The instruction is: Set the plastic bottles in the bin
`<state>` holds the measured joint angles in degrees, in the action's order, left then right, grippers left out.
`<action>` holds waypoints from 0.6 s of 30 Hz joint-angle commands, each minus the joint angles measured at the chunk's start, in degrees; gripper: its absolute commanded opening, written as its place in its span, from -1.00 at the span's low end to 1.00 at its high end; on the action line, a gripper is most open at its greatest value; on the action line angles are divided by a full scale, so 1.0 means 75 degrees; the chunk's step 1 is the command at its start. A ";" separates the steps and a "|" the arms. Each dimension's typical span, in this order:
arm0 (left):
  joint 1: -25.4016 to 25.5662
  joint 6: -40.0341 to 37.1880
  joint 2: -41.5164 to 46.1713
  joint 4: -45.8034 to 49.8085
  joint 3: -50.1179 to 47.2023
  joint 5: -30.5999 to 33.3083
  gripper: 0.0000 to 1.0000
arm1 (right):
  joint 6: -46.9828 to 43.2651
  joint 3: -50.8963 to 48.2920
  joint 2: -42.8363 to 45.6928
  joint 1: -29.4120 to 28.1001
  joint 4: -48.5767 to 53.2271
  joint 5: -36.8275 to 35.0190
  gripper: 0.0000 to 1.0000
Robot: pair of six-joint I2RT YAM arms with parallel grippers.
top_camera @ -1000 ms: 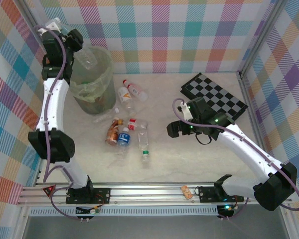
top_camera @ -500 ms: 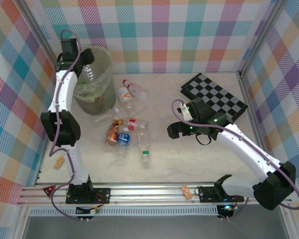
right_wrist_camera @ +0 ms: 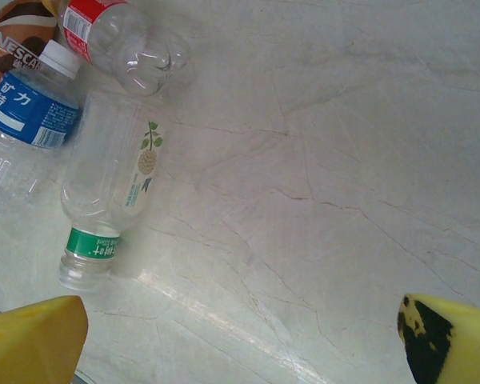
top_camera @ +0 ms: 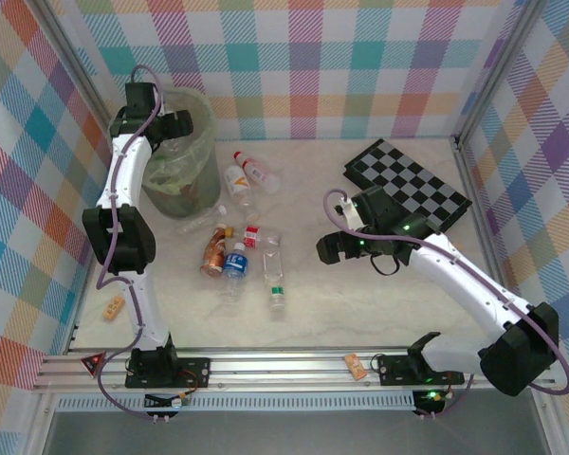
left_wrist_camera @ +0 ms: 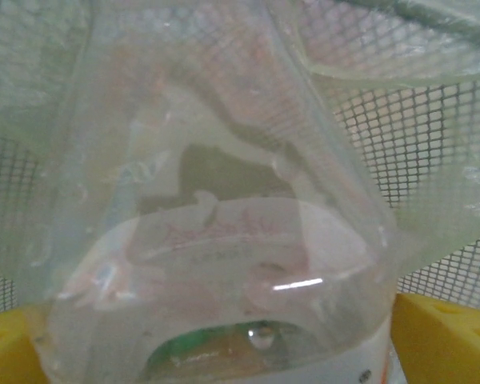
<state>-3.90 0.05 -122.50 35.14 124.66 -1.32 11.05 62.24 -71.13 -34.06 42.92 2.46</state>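
The bin [top_camera: 201, 171] is a pale-green translucent wastebasket at the back left. My left gripper [top_camera: 175, 123] hangs over its mouth. In the left wrist view its yellow fingers [left_wrist_camera: 444, 336] sit far apart at the bottom corners, open. A clear plastic bottle [left_wrist_camera: 224, 264] lies loose between them against the liner [left_wrist_camera: 184, 104]. Several plastic bottles lie on the table: two red-labelled [top_camera: 235, 178], an amber one [top_camera: 214, 252], a blue-labelled one [top_camera: 235, 263] and a green-banded clear one [top_camera: 276, 282] [right_wrist_camera: 112, 184]. My right gripper [top_camera: 330, 248] [right_wrist_camera: 240, 344] is open over bare table to their right.
A black-and-white checkerboard [top_camera: 408, 185] lies at the back right, behind the right arm. A small tan object [top_camera: 114, 307] lies by the left wall and another [top_camera: 356, 365] sits on the front rail. Plaid walls close in the left, back and right.
My left arm swung from the bin's left side to over its mouth and its jaws opened. The bottle it carried is now loose in the bin. The right arm stayed put.
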 commanded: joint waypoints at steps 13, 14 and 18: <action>-0.0054 -0.0391 0.1903 0.0929 0.0457 0.0380 1.00 | 0.0556 -0.0003 0.0086 0.0441 -0.0169 0.0158 0.98; -0.0054 -0.0387 0.2130 0.1025 0.0453 0.0438 1.00 | 0.0579 0.0013 0.0076 0.0500 -0.0159 0.0163 0.98; 0.0046 -0.0042 0.3160 0.1424 0.0212 0.0538 1.00 | 0.0778 -0.0022 0.0041 0.0746 -0.0251 0.0223 0.98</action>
<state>-3.84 -1.10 -105.41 42.92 126.23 1.15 14.79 61.93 -71.83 -29.41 41.78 2.87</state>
